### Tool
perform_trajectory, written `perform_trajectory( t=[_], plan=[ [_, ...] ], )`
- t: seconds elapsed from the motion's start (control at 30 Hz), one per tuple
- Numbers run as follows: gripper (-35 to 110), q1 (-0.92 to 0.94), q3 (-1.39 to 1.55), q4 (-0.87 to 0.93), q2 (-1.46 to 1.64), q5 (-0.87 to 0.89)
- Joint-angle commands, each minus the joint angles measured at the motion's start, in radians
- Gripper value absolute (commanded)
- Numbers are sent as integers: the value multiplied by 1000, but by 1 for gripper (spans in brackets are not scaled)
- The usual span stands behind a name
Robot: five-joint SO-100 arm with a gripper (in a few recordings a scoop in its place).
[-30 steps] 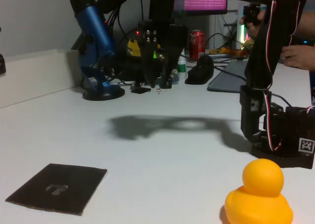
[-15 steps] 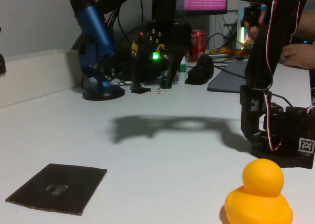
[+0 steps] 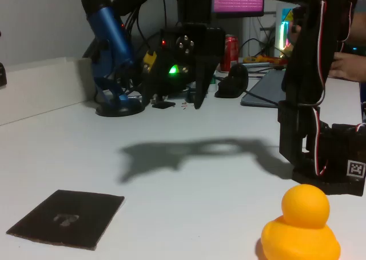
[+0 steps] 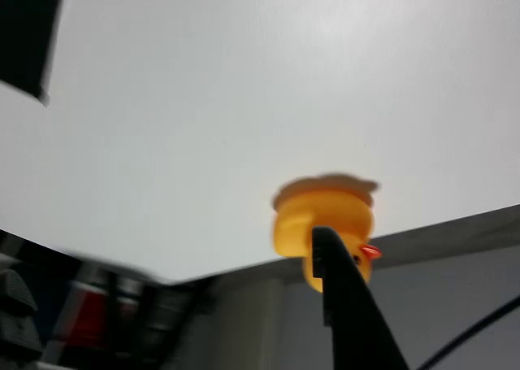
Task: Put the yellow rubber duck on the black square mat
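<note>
The yellow rubber duck [image 3: 303, 226] sits on the white table at the bottom right of the fixed view, facing away, close to the arm's base [image 3: 326, 157]. The black square mat [image 3: 68, 217] lies flat at the bottom left with a pale mark at its centre. My gripper [image 3: 189, 97] hangs high over the far middle of the table, well away from both, jaws spread and empty. In the wrist view the duck [image 4: 325, 219] stands just past one dark finger [image 4: 349, 321], and a corner of the mat [image 4: 24, 28] shows at the top left.
A blue microphone [image 3: 111, 48] on a round stand, a red can [image 3: 230, 50], a black mouse-like object [image 3: 233, 80] and cables crowd the back of the table. A person's hand [image 3: 346, 63] rests at the right edge. Bare white table lies between mat and duck.
The gripper has swung forward at the same height, and its jaws look wider. Its shadow on the table has grown and slid left. Duck and mat have not moved.
</note>
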Motion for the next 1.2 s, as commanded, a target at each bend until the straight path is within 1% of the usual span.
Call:
perform_trajectory(
  t=[0.0, 0.3, 0.57, 0.9, 1.03, 1.17],
  plan=[
    [40, -110, -12, 21, 49, -14],
    [40, -330, -9, 29, 49, -12],
    [40, -489, -11, 187, 49, -12],
    [40, -653, -11, 193, 48, -11],
    [40, -673, -15, 179, 38, -12],
    [40, -672, -20, 179, -41, -12]
  ],
)
